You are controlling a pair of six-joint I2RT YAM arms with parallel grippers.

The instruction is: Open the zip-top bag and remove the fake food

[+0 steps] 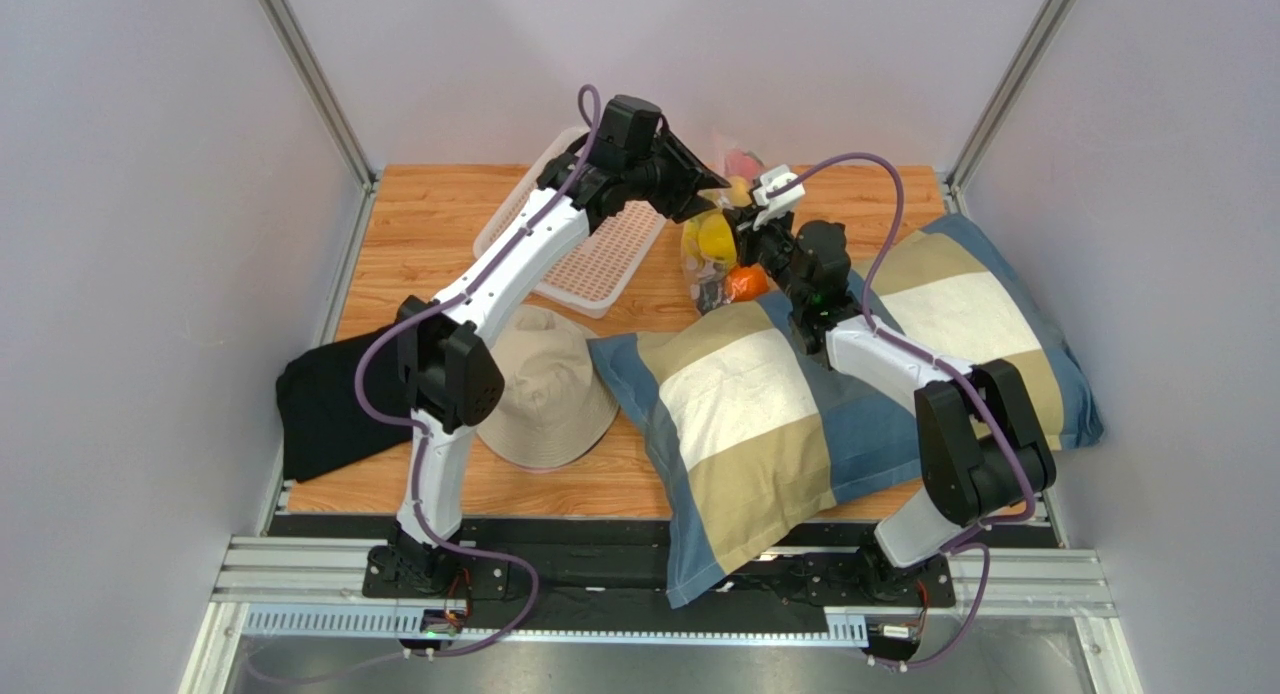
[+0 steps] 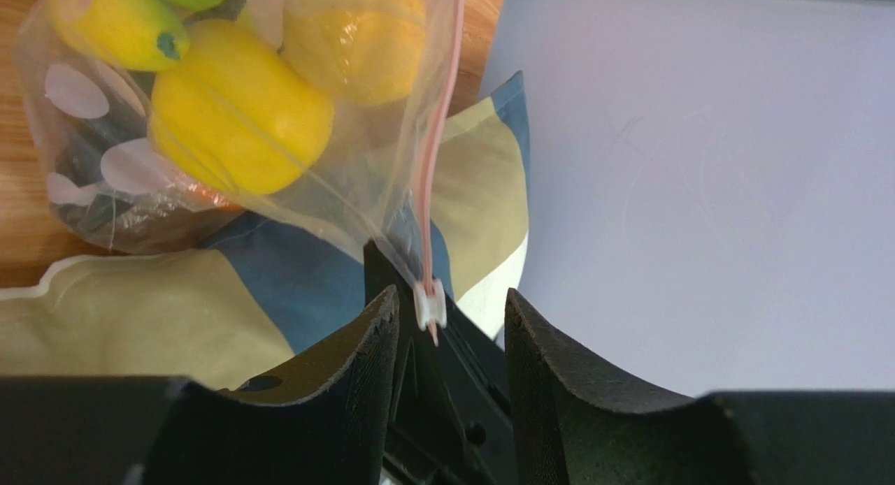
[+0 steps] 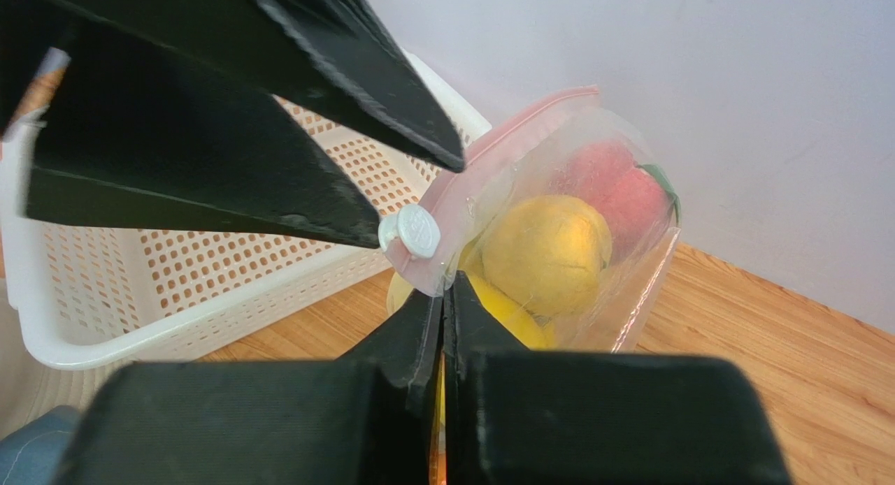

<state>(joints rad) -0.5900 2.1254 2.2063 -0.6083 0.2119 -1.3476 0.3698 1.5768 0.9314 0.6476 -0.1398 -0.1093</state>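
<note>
Right gripper (image 3: pixel 443 307): fingers pressed together, clamped on the corner of the bag (image 2: pixel 347 207) just below the white slider (image 2: pixel 430 305).

Left gripper (image 2: pixel 446 333): fingers apart, one either side of the slider. Whether either pad touches it, I cannot tell.

Bag: clear plastic, held up off the worktop (image 1: pixel 436 214) at the far side, between basket and pillow. The pink zip strip (image 2: pixel 439 139) looks shut along its length.

Contents, all inside: yellow round fruit (image 2: pixel 236 118), banana (image 2: pixel 116 24), pink fruit (image 3: pixel 620 186), orange (image 1: pixel 747 283).

Step in hand, by my reading: opening, with one corner anchored and the slider lined up to be taken.

Next move calls for: closing the left fingers squarely on the small slider, then drawing it along the strip away from the right gripper, which has to hold firm so the film does not just follow.

Surroundings: white mesh basket (image 3: pixel 210 286) just beside the bag. Checked pillow (image 1: pixel 751 424) lies under the right arm. Tan hat (image 1: pixel 549 387) and black cloth (image 1: pixel 323 409) lie nearer the arm bases.

In the way: the two grippers crowd the same corner, and the loaded bag hangs heavy from that single pinch, so it may slip.
</note>
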